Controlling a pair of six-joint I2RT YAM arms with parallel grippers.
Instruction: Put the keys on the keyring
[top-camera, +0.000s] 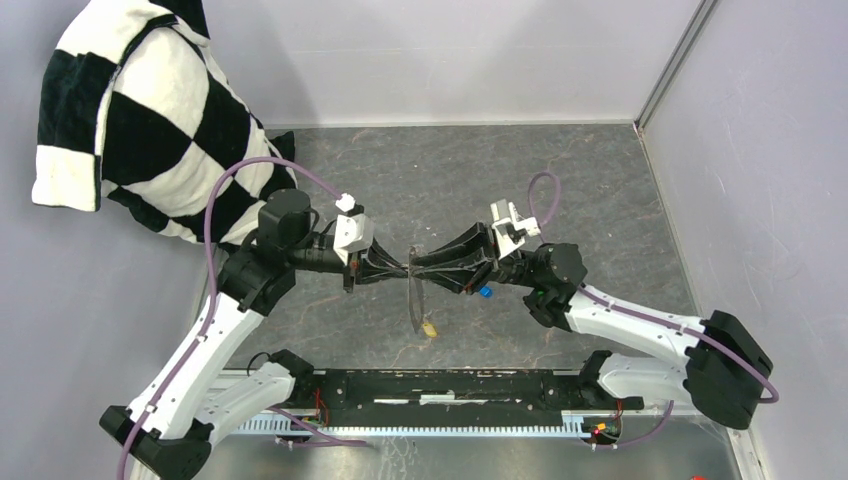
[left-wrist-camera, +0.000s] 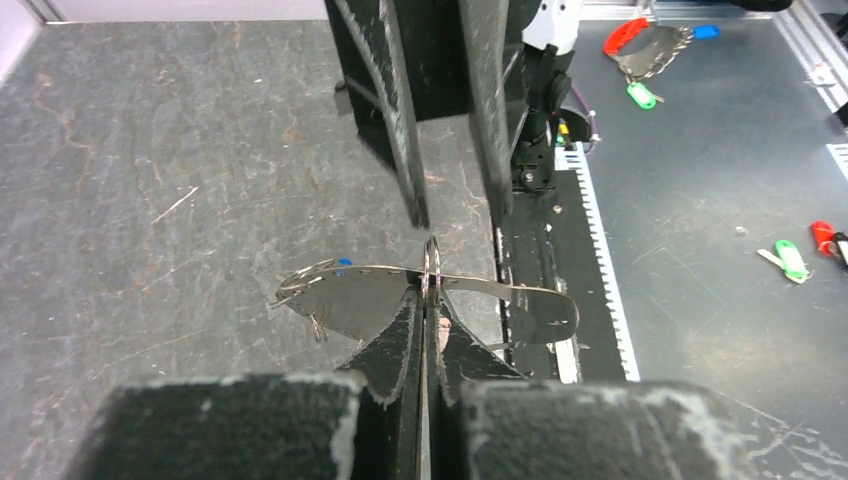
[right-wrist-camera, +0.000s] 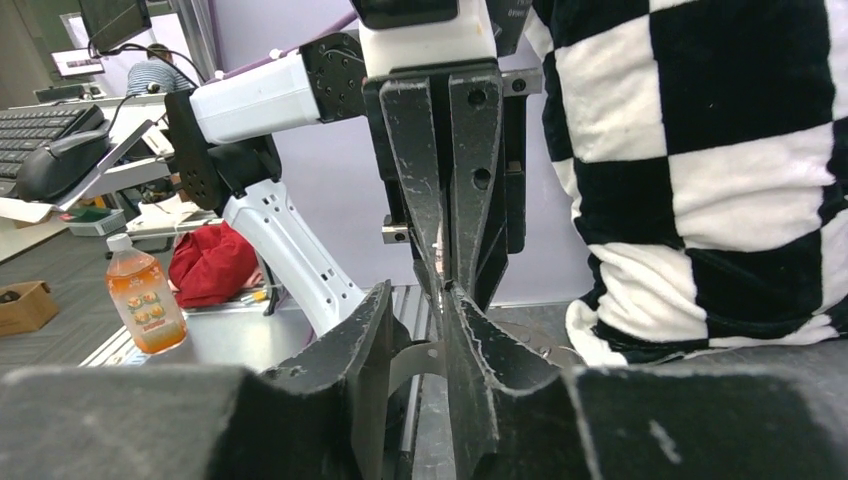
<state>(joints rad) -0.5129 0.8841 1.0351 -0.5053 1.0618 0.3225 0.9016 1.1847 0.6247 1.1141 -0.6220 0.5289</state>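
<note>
The left gripper (top-camera: 407, 268) is clamped tight on the large thin grey metal keyring (top-camera: 414, 305), holding it upright above the grey table (top-camera: 560, 200). The right gripper (top-camera: 421, 268) stands slightly parted around the ring. The yellow-headed silver key (top-camera: 430, 327) and the blue-headed silver key (top-camera: 484, 293) sit near the ring, but I cannot tell if either is threaded on.

My left gripper (left-wrist-camera: 428, 300) is scuffed matt black plastic; the thin grey metal keyring loop (left-wrist-camera: 520, 291) gleams smooth; the mottled grey tabletop (left-wrist-camera: 150, 200) looks matt, scratched.
</note>
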